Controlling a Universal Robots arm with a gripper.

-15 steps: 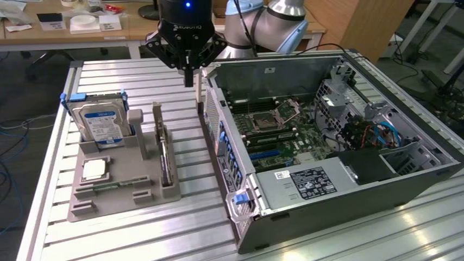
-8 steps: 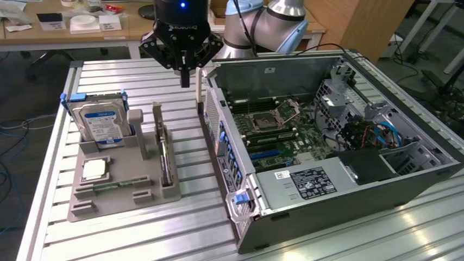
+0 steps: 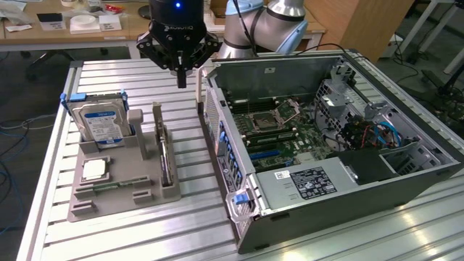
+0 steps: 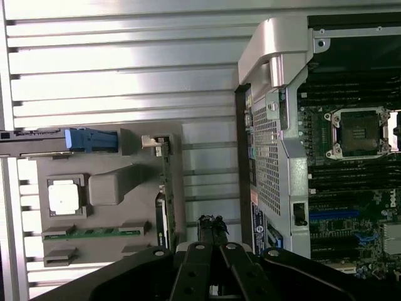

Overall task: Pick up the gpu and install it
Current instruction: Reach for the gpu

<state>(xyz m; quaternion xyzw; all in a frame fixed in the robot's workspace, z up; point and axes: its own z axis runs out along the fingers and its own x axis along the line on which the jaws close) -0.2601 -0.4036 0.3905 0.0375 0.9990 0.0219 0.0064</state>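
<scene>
The gpu (image 3: pixel 165 155) stands on its edge in a slot of the grey parts holder (image 3: pixel 127 163), a thin dark card with its pale bracket end toward the back. From the wrist it appears edge-on as the gpu (image 4: pixel 165 194), with the bracket at its far end. My black gripper (image 3: pixel 181 81) hangs above the slatted table, behind the card's far end and between the holder and the open computer case (image 3: pixel 239 163). Its fingers are shut together with nothing between them. The gripper (image 4: pixel 212 224) points down beside the card, apart from it.
The holder also carries a silver hard drive (image 3: pixel 105 122) with a blue label, a processor (image 3: pixel 94 169) and a green memory stick (image 3: pixel 108 187). The case lies open with its motherboard (image 3: pixel 279 136) exposed. A power supply (image 3: pixel 308 182) sits at the case's near end.
</scene>
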